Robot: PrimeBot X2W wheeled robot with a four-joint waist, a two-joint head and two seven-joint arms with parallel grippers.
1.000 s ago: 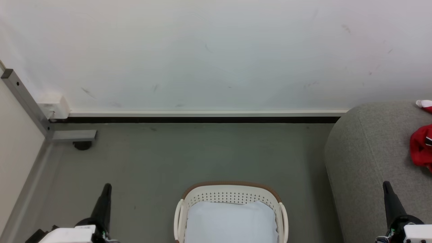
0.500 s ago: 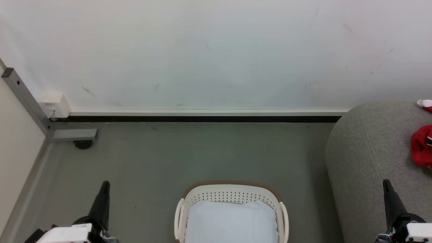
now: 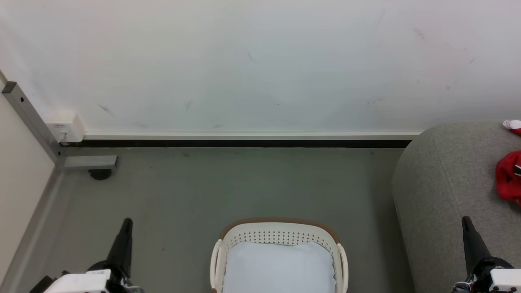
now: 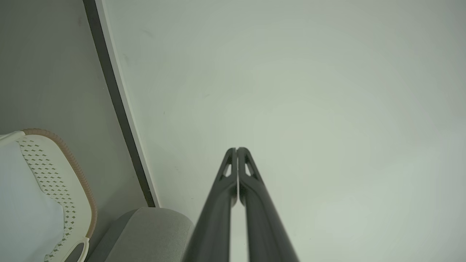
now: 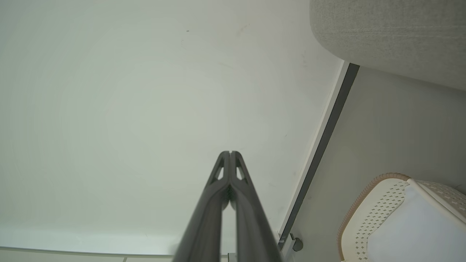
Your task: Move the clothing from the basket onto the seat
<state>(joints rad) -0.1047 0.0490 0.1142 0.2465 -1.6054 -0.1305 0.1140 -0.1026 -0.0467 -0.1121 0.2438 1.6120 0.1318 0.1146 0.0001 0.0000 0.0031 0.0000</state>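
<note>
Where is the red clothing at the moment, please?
In the head view, the red clothing lies on the grey sofa at the far right edge.

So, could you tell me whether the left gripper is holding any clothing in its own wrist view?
No, the left gripper is shut, its jaws pressed together with nothing between them.

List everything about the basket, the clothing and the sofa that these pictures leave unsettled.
Basket: head view's bottom edge cuts off its near half; the white pad hides whatever lies beneath.
Clothing: cut by head view's right edge; its full extent and any print cannot be told.
Sofa: mostly beyond that right edge.
Small white item on the sofa: cut off, too small to identify.
</note>
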